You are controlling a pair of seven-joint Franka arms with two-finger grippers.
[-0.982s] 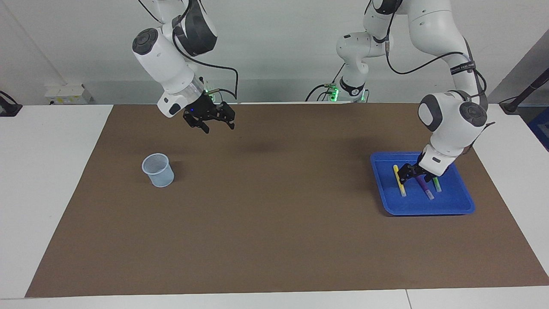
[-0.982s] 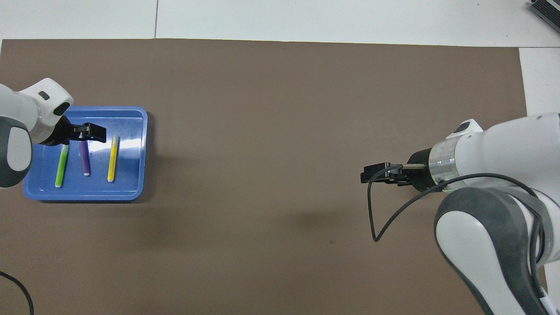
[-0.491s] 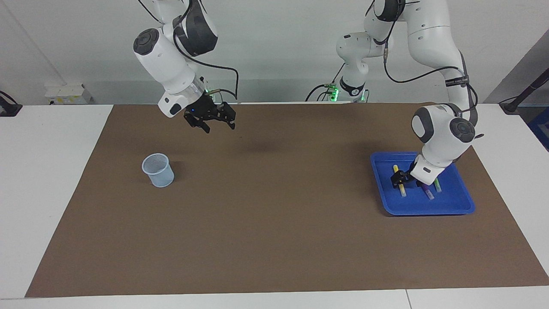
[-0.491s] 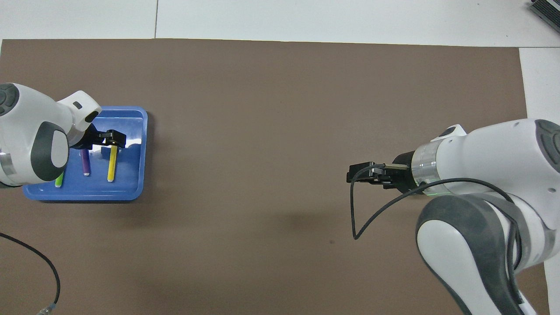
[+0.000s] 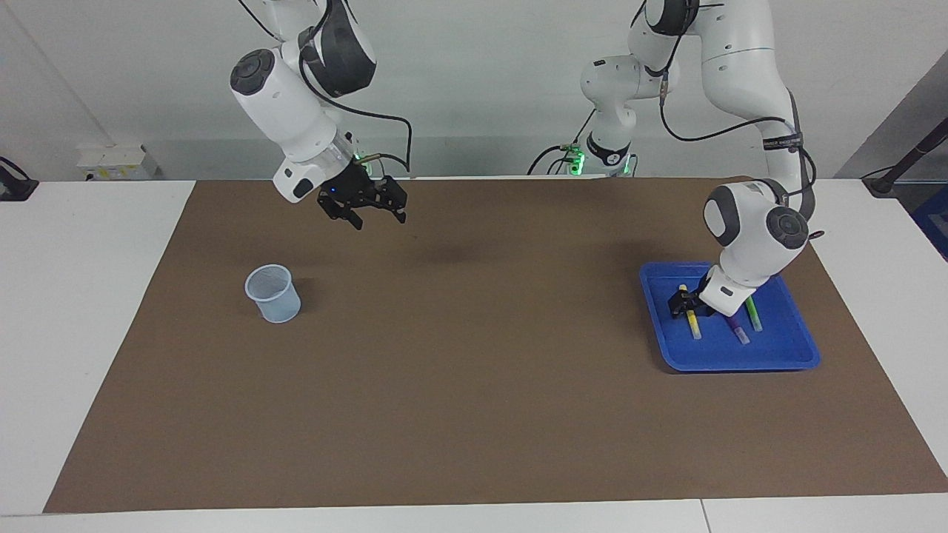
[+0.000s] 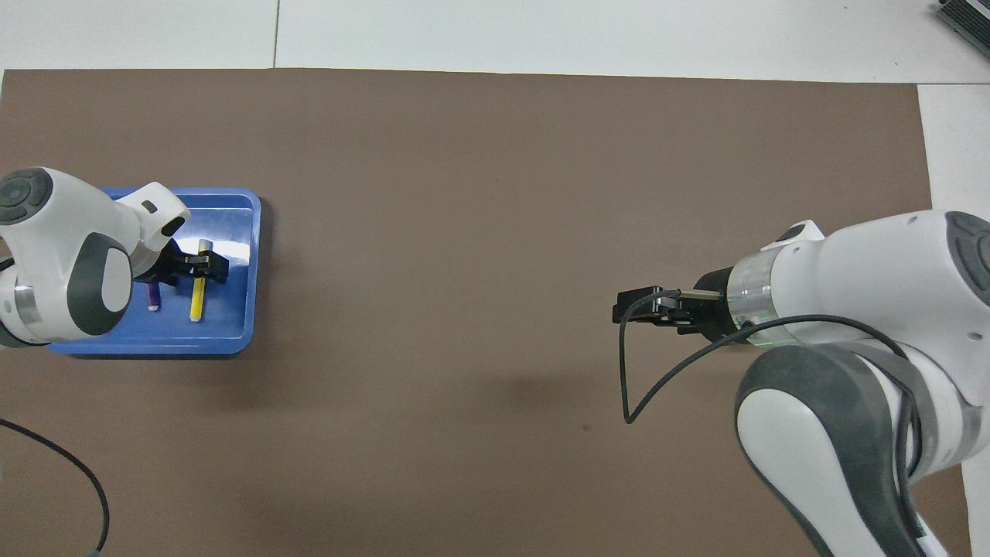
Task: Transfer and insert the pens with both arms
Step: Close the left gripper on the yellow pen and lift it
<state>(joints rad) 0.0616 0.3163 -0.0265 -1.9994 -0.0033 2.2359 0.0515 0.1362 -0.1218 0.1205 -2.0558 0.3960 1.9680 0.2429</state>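
Observation:
Three pens lie side by side in a blue tray (image 5: pixel 740 357) (image 6: pixel 155 340) at the left arm's end of the table. My left gripper (image 5: pixel 683 303) (image 6: pixel 203 267) is down in the tray, across the middle of the yellow pen (image 5: pixel 693 326) (image 6: pixel 198 298). Beside it lie the purple pen (image 5: pixel 738 332) (image 6: pixel 152 298) and the green pen (image 5: pixel 754 318); the left arm hides the green one from above. My right gripper (image 5: pixel 376 216) (image 6: pixel 630 305) hangs open and empty above the mat, at the right arm's end.
A pale blue mesh cup (image 5: pixel 272 293) stands upright on the brown mat (image 5: pixel 474 385) toward the right arm's end. The right arm hides it in the overhead view. A black cable (image 6: pixel 642 387) loops off the right wrist. White table borders the mat.
The left gripper has shifted from over the purple pen to the yellow pen and sunk lower into the tray. The right gripper drifted slightly toward the table's middle, then held still.

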